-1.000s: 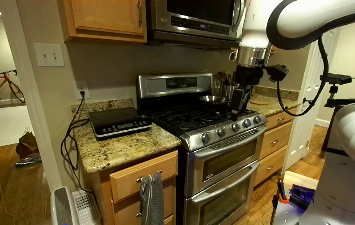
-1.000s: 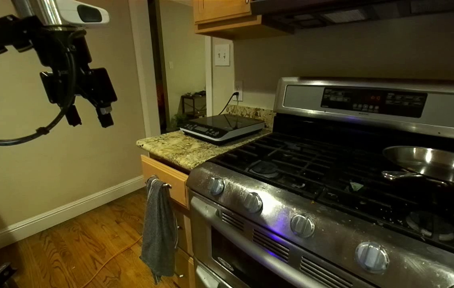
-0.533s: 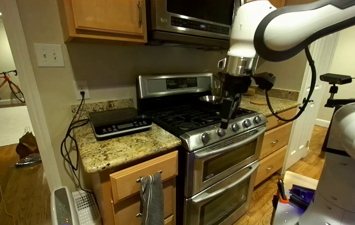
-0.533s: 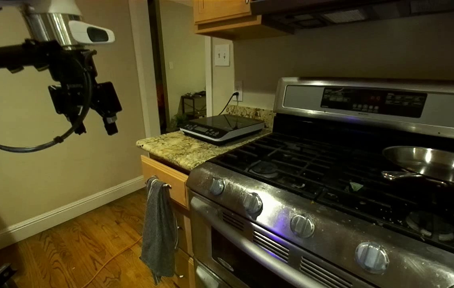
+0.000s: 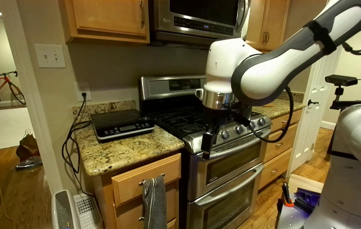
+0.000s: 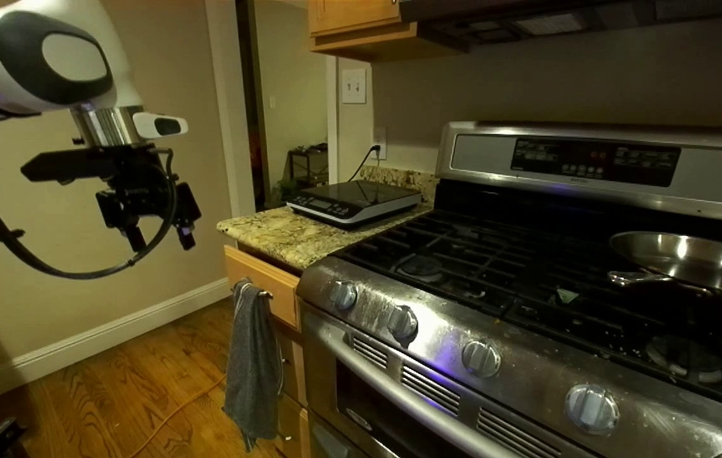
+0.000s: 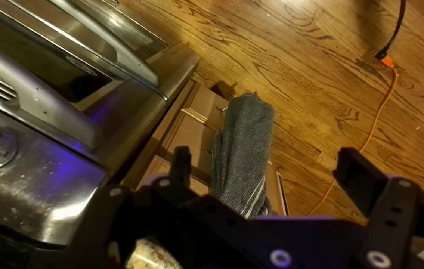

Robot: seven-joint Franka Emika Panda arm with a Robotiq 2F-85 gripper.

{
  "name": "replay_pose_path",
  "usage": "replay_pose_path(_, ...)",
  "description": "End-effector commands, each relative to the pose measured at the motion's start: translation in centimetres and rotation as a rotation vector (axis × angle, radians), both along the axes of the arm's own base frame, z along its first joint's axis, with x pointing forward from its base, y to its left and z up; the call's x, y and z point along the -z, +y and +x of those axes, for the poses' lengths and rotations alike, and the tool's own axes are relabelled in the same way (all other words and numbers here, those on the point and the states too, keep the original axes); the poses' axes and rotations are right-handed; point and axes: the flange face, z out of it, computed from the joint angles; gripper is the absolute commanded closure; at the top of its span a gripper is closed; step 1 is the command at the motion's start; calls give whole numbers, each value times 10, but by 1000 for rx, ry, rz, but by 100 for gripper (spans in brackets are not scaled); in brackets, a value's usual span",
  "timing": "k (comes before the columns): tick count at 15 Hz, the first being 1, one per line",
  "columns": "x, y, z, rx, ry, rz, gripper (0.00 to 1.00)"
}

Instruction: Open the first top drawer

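The first top drawer is light oak, under the left granite counter. Its front stands a little out from the cabinet; its inside is hidden. It also shows in an exterior view. A grey striped towel hangs over its metal handle and covers most of it. My gripper is open and empty, pointing down, in front of the stove, higher than the drawer and apart from it. In the wrist view, the towel lies between my open fingertips, well below; part of the drawer front shows beside it.
The steel double oven with knobs and bar handles stands right of the drawer. A black induction cooktop sits on the granite counter. More oak drawers stand beyond the stove. An orange cord lies on the floor.
My arm has moved down and forward, bringing the gripper lower and nearer the towel side, past the stove knobs. The gripper stays open. The drawer and towel have not moved.
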Motion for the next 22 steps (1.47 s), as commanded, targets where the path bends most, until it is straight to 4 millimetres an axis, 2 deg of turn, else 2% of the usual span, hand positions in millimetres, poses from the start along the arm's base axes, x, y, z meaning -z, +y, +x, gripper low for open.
replay_pose_path(1, 9, 5, 1, -6, 12, -3, 0)
replay_pose_path(3, 18, 8, 3, -10, 28, -6, 0)
replay_pose_path(8, 17, 8, 4, -11, 27, -6, 0)
replay_pose_path(12, 42, 23, 17, -129, -24, -27, 0)
replay_pose_path(19, 111, 61, 39, -378, -59, -15, 0)
replay_pose_path(22, 123, 71, 45, -472, -61, -46, 0)
